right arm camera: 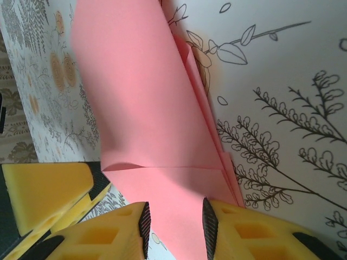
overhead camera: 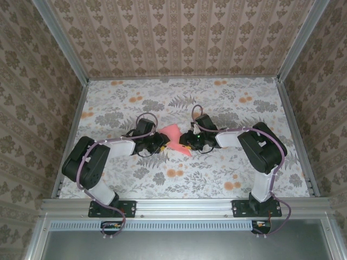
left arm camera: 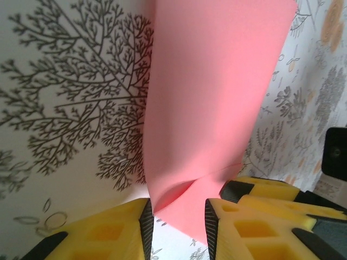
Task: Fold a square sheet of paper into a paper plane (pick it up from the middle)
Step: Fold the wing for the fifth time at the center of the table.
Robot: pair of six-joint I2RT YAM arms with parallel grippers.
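Closest to the left wrist camera, the left gripper (left arm camera: 178,219) has its yellow foam fingers (left arm camera: 116,230) with black pads part-way open. The lower tip of a thin, plain salmon-pink sheet of paper (left arm camera: 211,97) sits in the narrow gap. The pads do not seem to press it, though the close angle makes that hard to judge. The right gripper (right arm camera: 176,216) stands likewise, a narrow gap with the sheet of paper running through it. The sheet is partly folded, with a straight crease across it and layered edges along one side. It lifts off the white tabletop (overhead camera: 227,108), which is printed with grey foliage and orange flowers. From above it lies mid-tabletop between both grippers, and patterned walls (overhead camera: 179,38) rise beyond.
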